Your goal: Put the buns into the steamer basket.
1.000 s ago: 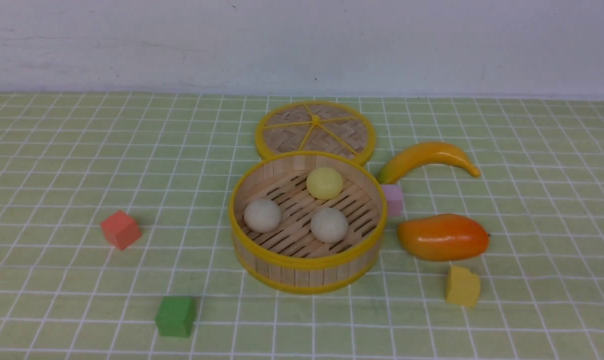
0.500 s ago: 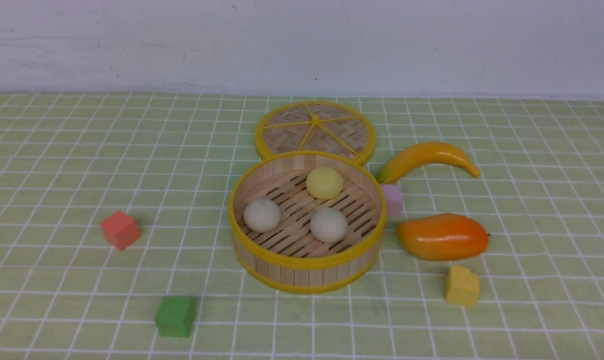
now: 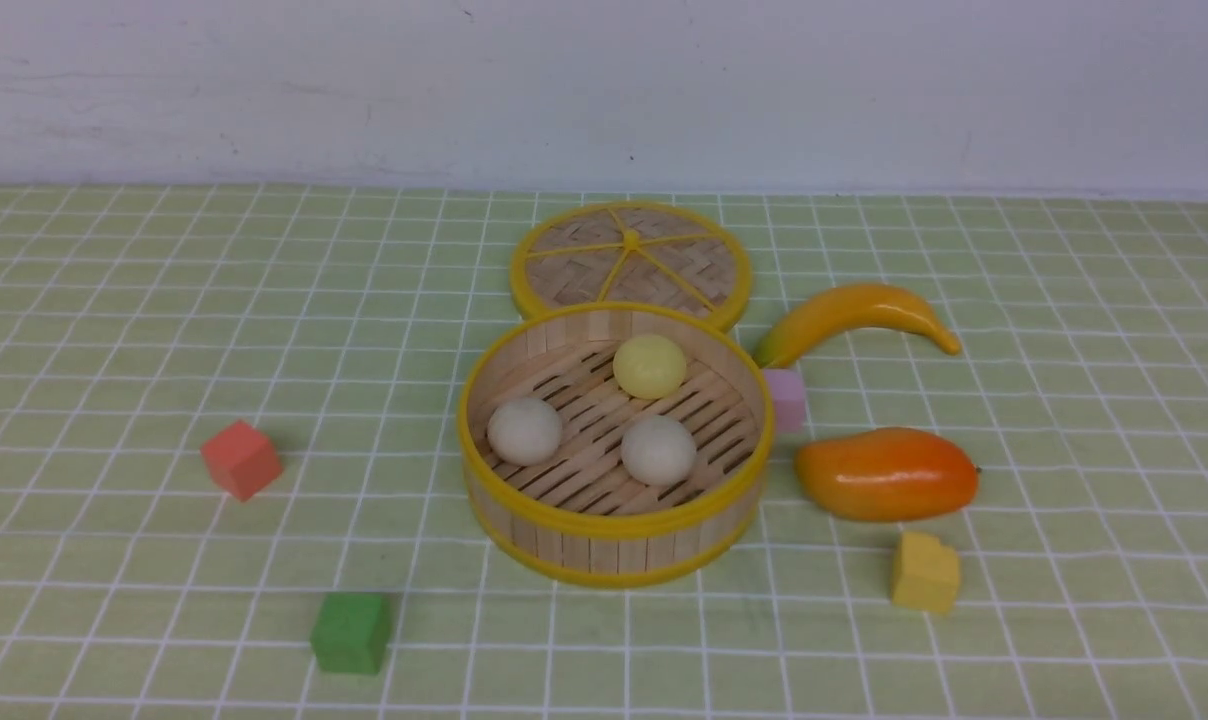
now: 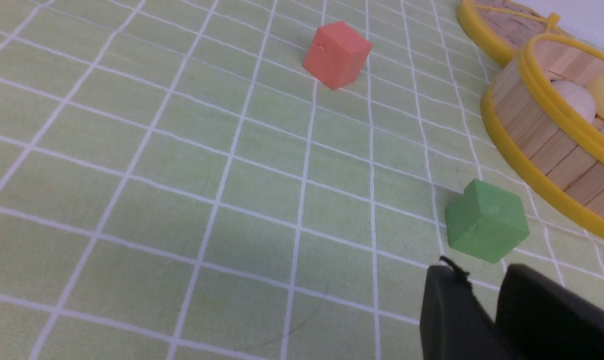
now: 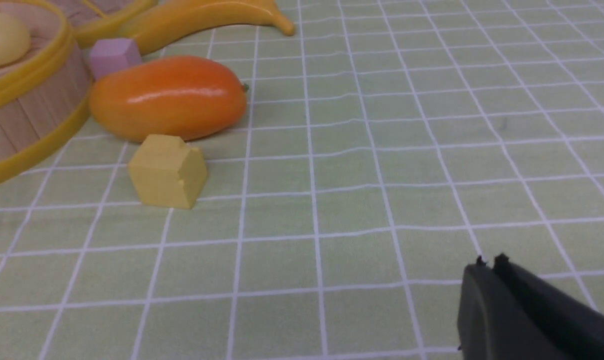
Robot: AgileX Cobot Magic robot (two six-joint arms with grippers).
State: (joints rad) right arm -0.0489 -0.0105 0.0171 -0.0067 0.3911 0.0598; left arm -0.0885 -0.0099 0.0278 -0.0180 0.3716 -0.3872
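Both pincers (image 4: 482,290) (image 5: 489,270) empty, well apart from buns (image 3: 612,410) in steamer basket (image 3: 614,530).

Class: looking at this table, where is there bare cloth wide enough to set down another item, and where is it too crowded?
Bare cloth: left of the red cube, and right of the banana. Crowded: between the steamer basket, pink cube, mango and yellow cube.
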